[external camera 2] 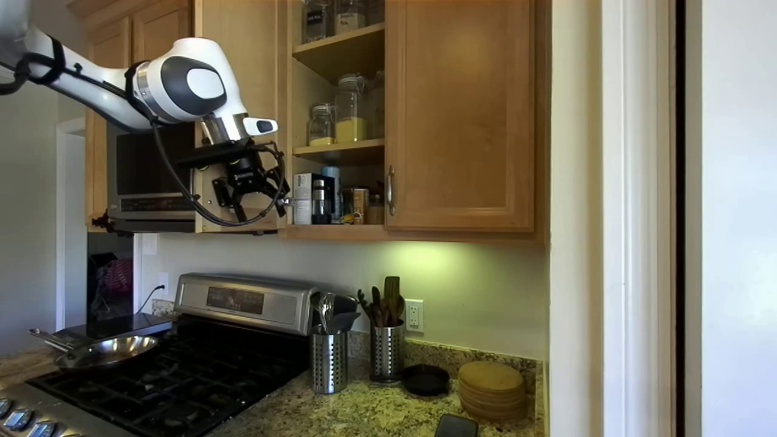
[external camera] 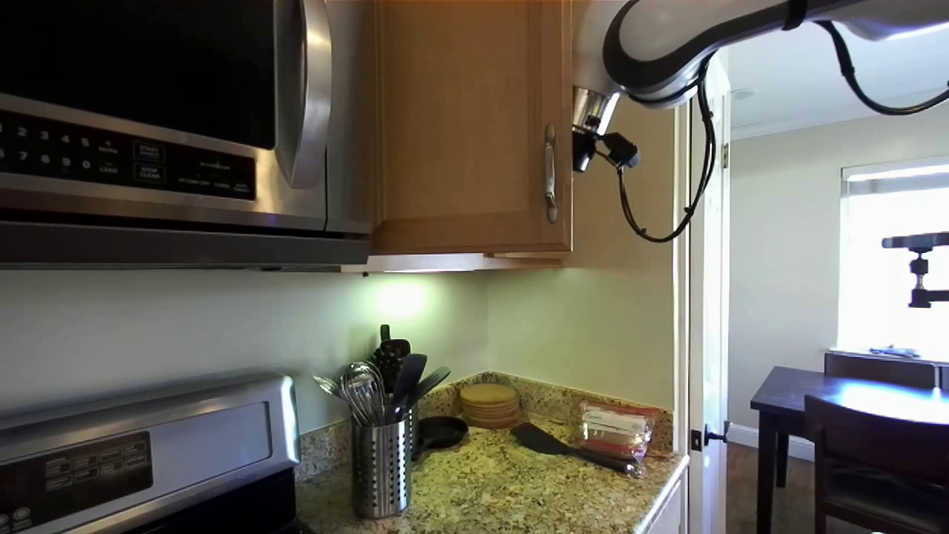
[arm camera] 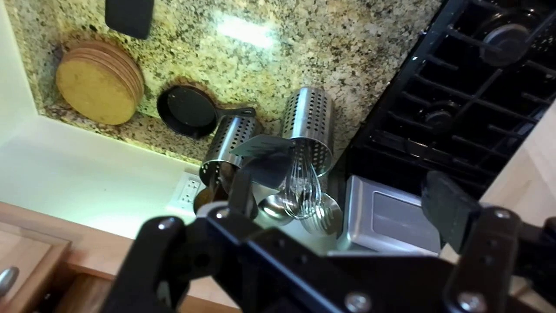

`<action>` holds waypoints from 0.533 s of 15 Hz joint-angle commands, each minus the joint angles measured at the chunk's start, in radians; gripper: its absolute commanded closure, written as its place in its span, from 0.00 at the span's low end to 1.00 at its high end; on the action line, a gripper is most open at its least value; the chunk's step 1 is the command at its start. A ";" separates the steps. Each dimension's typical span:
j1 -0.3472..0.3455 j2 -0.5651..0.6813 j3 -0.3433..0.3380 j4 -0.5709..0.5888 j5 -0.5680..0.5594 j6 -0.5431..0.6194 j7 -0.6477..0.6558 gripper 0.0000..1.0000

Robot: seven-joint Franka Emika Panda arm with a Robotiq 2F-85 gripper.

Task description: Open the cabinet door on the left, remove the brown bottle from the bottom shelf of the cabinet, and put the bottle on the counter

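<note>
Gripper (external camera 2: 262,212) is hanging spread, nine o'clock of shelved box (external camera 2: 303,199) in an exterior view; wide entry could be toppling it.

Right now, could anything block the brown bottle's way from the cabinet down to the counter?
Possibly two steel utensil holders, tools poking up, on the counter below the cabinet. The cabinet door, standing open, shouldn't.

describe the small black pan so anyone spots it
Find the granite counter beneath the cabinet. There, the pan sits between a perforated steel utensil holder and a stack of tan discs. Unlike both, it is black and shallow, with a handle.
</note>
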 commanded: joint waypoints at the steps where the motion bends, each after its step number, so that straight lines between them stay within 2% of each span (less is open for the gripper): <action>1: 0.049 0.006 -0.004 0.016 0.050 0.020 -0.112 0.00; 5: 0.108 0.008 -0.003 0.025 0.115 0.019 -0.243 0.00; 8: 0.111 0.021 -0.004 0.023 0.125 0.017 -0.261 0.00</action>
